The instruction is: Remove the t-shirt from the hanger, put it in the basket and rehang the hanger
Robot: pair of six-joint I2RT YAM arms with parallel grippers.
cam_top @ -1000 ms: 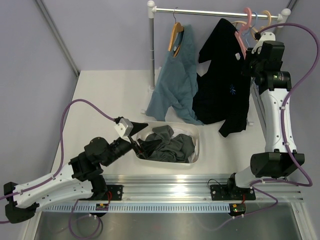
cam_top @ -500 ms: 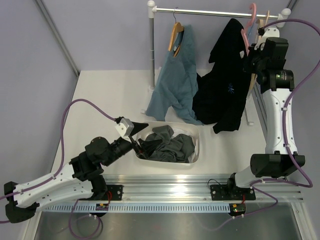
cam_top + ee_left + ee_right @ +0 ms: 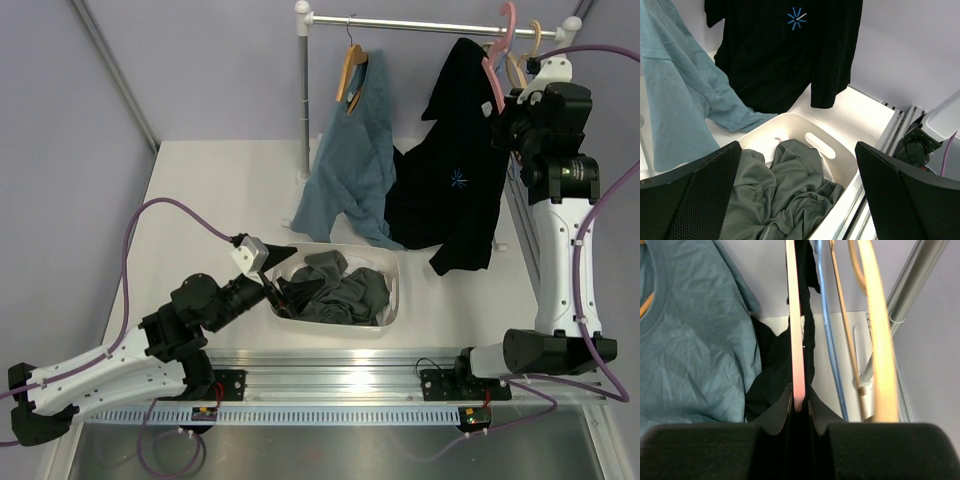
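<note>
The black t-shirt (image 3: pixel 450 190) with a blue starburst hangs askew on the pink hanger (image 3: pixel 494 62) at the right end of the rail. The hanger's hook reaches up past the rail. My right gripper (image 3: pixel 507 105) is shut on the pink hanger (image 3: pixel 796 340), with its fingertips (image 3: pixel 785 407) pinching the lower edge. The t-shirt (image 3: pixel 772 375) drapes below and to the left of it. My left gripper (image 3: pixel 284 274) is open and empty, high over the bin. The left wrist view shows the t-shirt (image 3: pixel 785 55) ahead of the left gripper (image 3: pixel 800 195).
A teal shirt (image 3: pixel 350 160) hangs on a wooden hanger (image 3: pixel 351 70) from the rail (image 3: pixel 420 22). A blue wire hanger (image 3: pixel 824 315) and a wooden hanger (image 3: pixel 872 330) hang right of the pink one. A white bin (image 3: pixel 392 300) holds grey clothes (image 3: pixel 335 290).
My right gripper has risen and moved right with the pink hanger. The hanger's hook now stands higher at the rail, and the t-shirt has swung with it. The left arm has not moved.
</note>
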